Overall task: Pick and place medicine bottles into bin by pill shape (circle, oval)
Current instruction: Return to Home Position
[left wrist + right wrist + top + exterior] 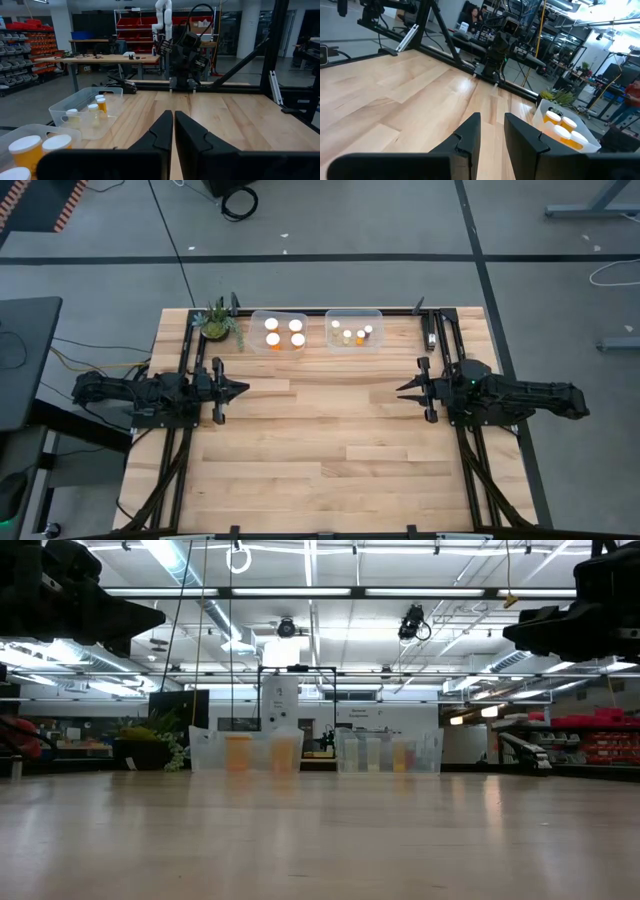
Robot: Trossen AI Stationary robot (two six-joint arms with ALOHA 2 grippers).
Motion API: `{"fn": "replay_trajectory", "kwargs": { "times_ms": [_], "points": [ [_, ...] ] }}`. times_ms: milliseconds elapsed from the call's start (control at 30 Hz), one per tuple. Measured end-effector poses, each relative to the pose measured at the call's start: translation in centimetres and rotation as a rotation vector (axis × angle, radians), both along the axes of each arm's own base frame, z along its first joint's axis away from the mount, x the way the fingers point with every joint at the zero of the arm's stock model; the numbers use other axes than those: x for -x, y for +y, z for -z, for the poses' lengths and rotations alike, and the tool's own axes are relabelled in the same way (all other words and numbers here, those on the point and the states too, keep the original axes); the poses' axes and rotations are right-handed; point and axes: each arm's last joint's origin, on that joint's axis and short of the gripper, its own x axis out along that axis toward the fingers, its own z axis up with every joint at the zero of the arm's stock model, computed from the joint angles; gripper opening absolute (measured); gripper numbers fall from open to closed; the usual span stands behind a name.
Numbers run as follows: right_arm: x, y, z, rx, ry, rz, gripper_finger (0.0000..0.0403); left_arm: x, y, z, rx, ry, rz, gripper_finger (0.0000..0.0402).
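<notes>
Left to right: the left arm's dark two-finger tool is parked in front of and to the left of the left clear plastic bin, well away from it. Its fingers are pressed together with just a hairline slit and nothing between them. That looks like a rest pose to me, out of the way of the sorting.

Just left of that bin is a small green potted plant, which isn't part of the job. Inside the bin are the four bigger orange bottles with white caps, standing upright in a tidy square.

Right next to it, with a small gap, is the second clear plastic bin with the small whitish and yellowish bottles. I count four, but they're tiny from overhead, so don't quote me.

Further right, in front of the bins, the right arm's dark tool mirrors the left one. Its fingers are spread a little and it's holding nothing.

I can't spot any bottles loose on the light wooden surface, so I'd say the sorting is finished and the arms are just homing. Nothing sits between either tool and the bins. The black frame rails run along the sides, clear of both.
</notes>
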Motion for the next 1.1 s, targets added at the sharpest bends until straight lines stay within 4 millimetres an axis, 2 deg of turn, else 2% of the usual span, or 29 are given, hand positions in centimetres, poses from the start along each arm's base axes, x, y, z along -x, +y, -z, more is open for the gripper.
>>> {"fn": "replay_trajectory", "kwargs": {
  "times_ms": [233,567,867,1100],
  "points": [
    [0.0,0.0,0.0,-0.001,0.001,0.0,0.0093,0.0,0.0,0.0,0.0,0.0,0.0,0.0036],
    [0.0,0.0,0.01,-0.002,0.001,-0.001,0.0093,0.0,0.0,0.0,0.0,0.0,0.0,0.0023],
    [0.0,0.0,0.01,-0.002,0.001,-0.002,0.0093,0.0,0.0,0.0,0.0,0.0,0.0,0.0036],
    [0.0,0.0,0.01,-0.002,0.001,-0.002,0.0093,0.0,0.0,0.0,0.0,0.0,0.0,0.0025]
  ]
}}
